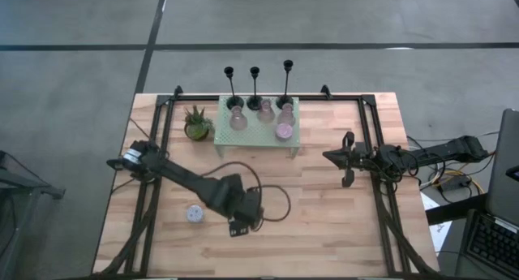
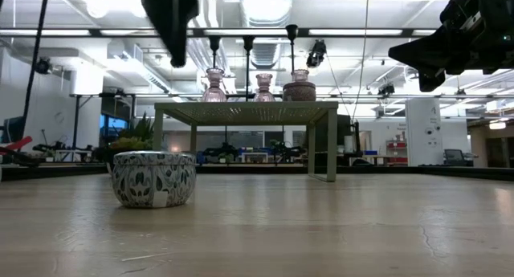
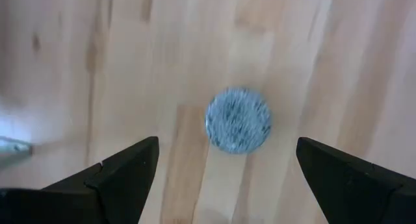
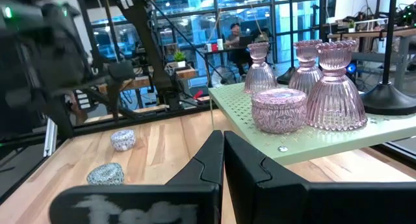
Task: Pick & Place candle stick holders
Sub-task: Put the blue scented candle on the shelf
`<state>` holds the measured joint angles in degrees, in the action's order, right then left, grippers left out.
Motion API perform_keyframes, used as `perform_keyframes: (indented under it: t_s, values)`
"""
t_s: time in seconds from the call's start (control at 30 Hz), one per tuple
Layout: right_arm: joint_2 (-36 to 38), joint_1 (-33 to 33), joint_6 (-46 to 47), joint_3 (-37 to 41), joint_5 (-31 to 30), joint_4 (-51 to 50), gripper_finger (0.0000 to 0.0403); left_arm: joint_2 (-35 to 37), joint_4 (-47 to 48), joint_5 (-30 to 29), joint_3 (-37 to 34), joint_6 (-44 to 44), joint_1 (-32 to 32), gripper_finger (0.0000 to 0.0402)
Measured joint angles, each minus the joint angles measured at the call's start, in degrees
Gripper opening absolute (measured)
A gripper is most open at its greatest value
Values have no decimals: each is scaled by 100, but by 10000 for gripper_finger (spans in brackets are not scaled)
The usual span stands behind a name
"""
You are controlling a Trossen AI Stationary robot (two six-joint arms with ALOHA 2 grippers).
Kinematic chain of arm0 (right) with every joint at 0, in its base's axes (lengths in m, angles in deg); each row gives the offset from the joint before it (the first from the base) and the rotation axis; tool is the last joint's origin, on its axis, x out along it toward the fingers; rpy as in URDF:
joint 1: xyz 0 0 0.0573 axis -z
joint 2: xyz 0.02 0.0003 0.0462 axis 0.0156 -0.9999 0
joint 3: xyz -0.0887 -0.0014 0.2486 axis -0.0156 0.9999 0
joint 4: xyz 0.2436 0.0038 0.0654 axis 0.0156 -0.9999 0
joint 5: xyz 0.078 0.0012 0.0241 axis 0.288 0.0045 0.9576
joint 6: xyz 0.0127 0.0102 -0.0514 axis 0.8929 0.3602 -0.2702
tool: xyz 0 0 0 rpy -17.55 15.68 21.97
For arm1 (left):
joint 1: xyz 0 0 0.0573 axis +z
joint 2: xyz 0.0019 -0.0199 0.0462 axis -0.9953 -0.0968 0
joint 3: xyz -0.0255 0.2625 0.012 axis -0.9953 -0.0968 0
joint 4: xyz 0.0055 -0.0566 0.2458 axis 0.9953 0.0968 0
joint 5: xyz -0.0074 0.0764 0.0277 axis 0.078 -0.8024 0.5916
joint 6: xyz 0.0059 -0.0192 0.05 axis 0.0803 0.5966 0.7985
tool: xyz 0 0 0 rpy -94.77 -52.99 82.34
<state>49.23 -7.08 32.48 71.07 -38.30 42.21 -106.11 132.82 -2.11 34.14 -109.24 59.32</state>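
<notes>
In the high view's lower left, the short round holder (image 1: 194, 213) is seen just left of the spread left end effector (image 1: 240, 228), far from the pressed-together right end effector (image 1: 347, 160).

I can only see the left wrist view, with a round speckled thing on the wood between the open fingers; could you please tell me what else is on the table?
Observer: At the far side stands a mint-green shelf carrying pink glass holders and three black candlesticks.
Operator: Thank you. Where is the right arm?
Observer: The right gripper, shut, hangs over the table to the right of the shelf.
Operator: Is anything close to my gripper?
Observer: From above, a small round holder sits on the wood just left of the left gripper.
</notes>
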Motion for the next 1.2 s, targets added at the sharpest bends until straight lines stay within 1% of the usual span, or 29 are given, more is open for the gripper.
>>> perform_keyframes:
  t_s: [0.13, 0.27, 0.47, 0.6, 0.83, 1.1, 1.2]
  values:
    - [-2, 0, 2, 0, 0, 0, 8, -15, -367, 10, -567, -195, -87, 367]
    - [-2, 0, 2, 0, 0, 0, 8, -39, -716, 406, -1079, -394, -74, 367]
    - [-2, -1, 2, 0, 0, 0, 8, -39, -1618, 463, -1583, -258, -72, 367]
    - [-4, 0, 2, 0, 0, 0, 8, -39, -2076, 477, -1763, -262, -66, 367]
    - [-4, 0, 2, 0, 0, 0, 8, -33, -2323, 443, -2014, -351, -61, 367]
    - [-4, -1, 1, 0, 0, 0, 8, -33, -3068, 446, -2367, -358, -57, 367]
    - [-4, -1, 2, 0, 0, 0, 8, -33, -3064, 445, -2451, -358, -55, 367]
